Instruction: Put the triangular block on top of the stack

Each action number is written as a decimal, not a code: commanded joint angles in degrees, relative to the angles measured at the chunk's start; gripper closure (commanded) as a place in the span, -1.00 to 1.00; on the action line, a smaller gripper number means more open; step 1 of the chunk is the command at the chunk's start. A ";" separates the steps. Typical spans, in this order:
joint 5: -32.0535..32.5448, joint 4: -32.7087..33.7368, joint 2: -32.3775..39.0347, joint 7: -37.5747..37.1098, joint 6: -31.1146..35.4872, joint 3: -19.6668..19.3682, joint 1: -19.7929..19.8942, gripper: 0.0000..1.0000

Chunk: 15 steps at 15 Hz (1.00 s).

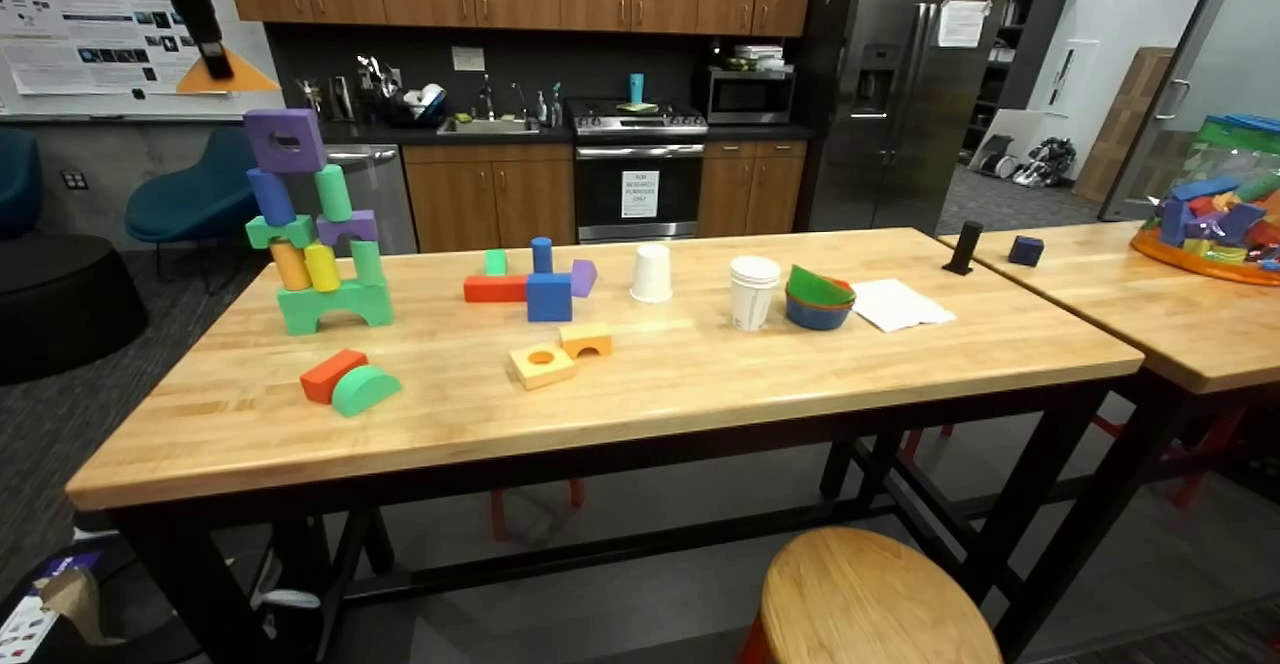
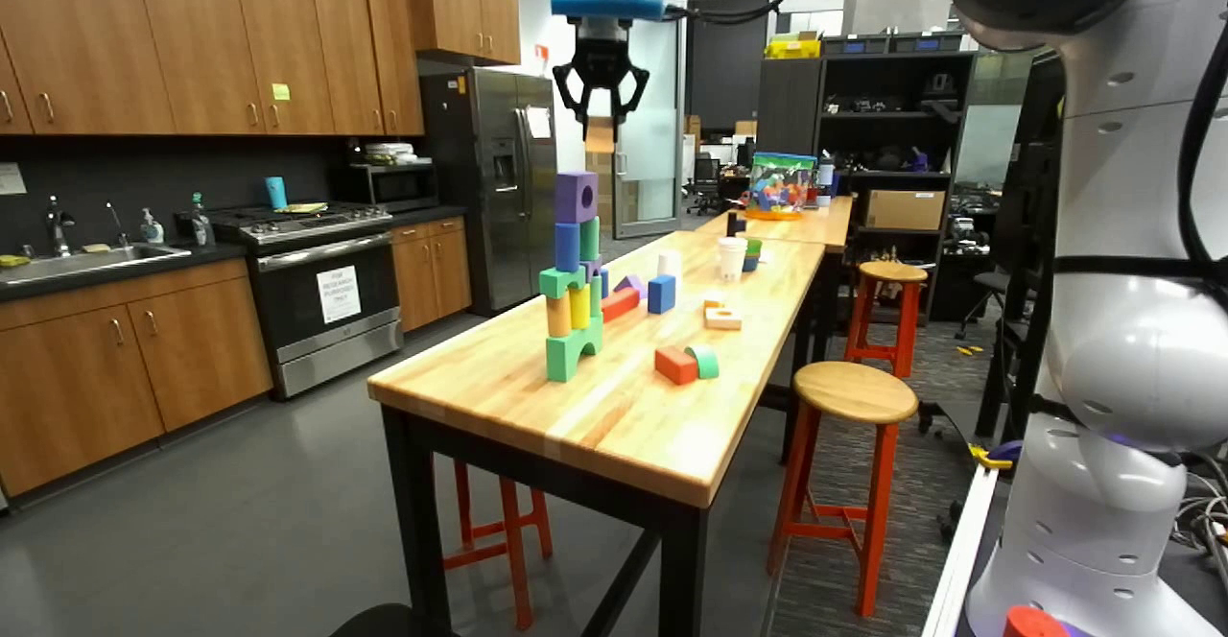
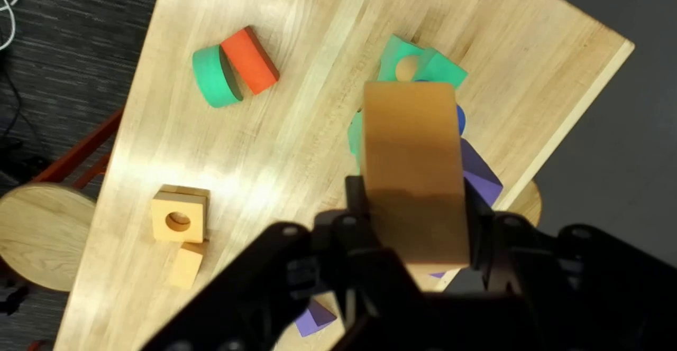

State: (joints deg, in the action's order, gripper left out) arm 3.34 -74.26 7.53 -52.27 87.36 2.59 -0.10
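Observation:
The triangular block point(image 1: 252, 74) is an orange wedge, held flat side down in an exterior view. It also shows in an exterior view point(image 2: 600, 138) and large in the wrist view point(image 3: 410, 139). My gripper point(image 2: 602, 127) is shut on it, with one black finger on each side in the wrist view point(image 3: 412, 203). The stack point(image 1: 333, 194) is a tall tower with a purple holed block on top; it also shows in an exterior view point(image 2: 568, 246). The held block is a little above the stack's top, apart from it and offset sideways. In the wrist view it hides most of the stack point(image 3: 444, 70).
A red block point(image 1: 333, 374) and a green half-round block point(image 1: 366, 390) lie near the stack. Yellow blocks point(image 1: 543, 366), a blue block point(image 1: 549, 298) and a long red block point(image 1: 495, 289) lie farther along. Paper cups point(image 1: 652, 274) and bowls point(image 1: 818, 314) stand beyond.

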 commanded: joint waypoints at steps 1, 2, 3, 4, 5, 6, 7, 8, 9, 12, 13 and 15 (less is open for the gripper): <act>1.54 7.38 4.44 0.16 -5.20 -0.95 -1.82 0.67; 1.81 7.98 4.81 0.06 -5.74 0.05 -1.08 0.67; 1.90 9.01 5.45 -0.21 -6.34 0.00 -1.24 0.67; 1.58 9.95 5.99 -0.84 -6.55 -0.06 -1.22 0.67; 1.32 10.76 6.41 -1.38 -6.62 -0.12 -1.18 0.67; 0.79 11.20 6.60 -2.23 -5.92 -0.19 -1.05 0.67; 0.29 11.22 6.66 -3.64 -4.34 -0.28 -0.92 0.67; -0.32 11.42 6.87 -4.70 -3.54 -0.27 -0.75 0.67; -0.11 11.93 7.24 -5.62 -3.32 -0.27 -0.82 0.67; 0.59 10.08 6.37 -4.66 -2.97 -0.08 -0.77 0.17; 0.59 10.27 6.55 -4.81 -2.90 -0.08 -0.77 0.17; 0.59 10.46 6.75 -4.96 -2.82 -0.08 -0.78 0.17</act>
State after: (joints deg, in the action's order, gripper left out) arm 3.93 -63.79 14.28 -57.23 84.54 2.51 -0.88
